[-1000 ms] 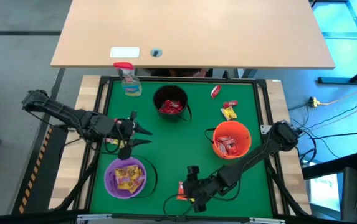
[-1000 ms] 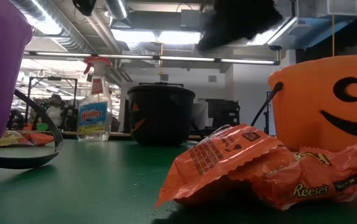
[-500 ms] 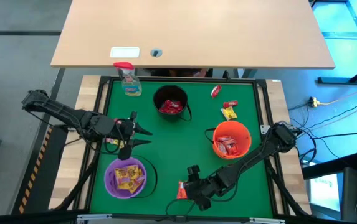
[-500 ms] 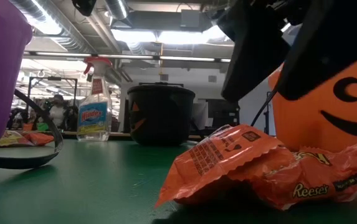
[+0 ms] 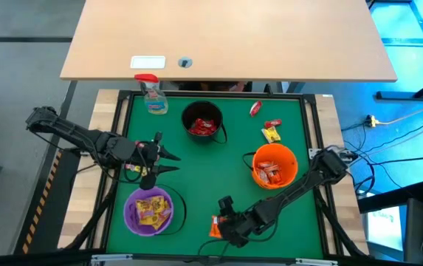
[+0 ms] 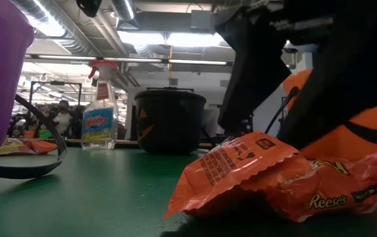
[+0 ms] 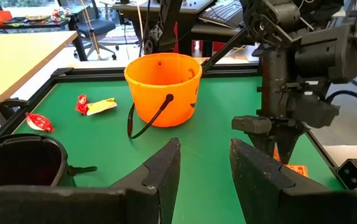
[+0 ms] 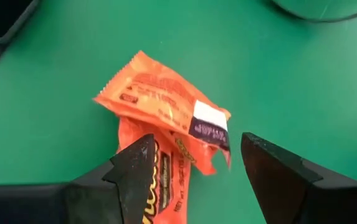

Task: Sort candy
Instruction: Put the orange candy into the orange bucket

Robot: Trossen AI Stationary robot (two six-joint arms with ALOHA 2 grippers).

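Jaws of right gripper (image 8: pixel 190 168) wide, poised over orange candy packets (image 8: pixel 166 124) at bench's near edge, nothing held. Pick step; next: drop, close. Left gripper (image 7: pixel 203 165) part-open, empty, waiting left.

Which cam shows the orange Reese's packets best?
Right wrist view: the orange packets lie mid-frame, unblocked, with the right gripper open above them. Low view shows them side-on, close. High view: a speck. Left wrist: only a sliver.
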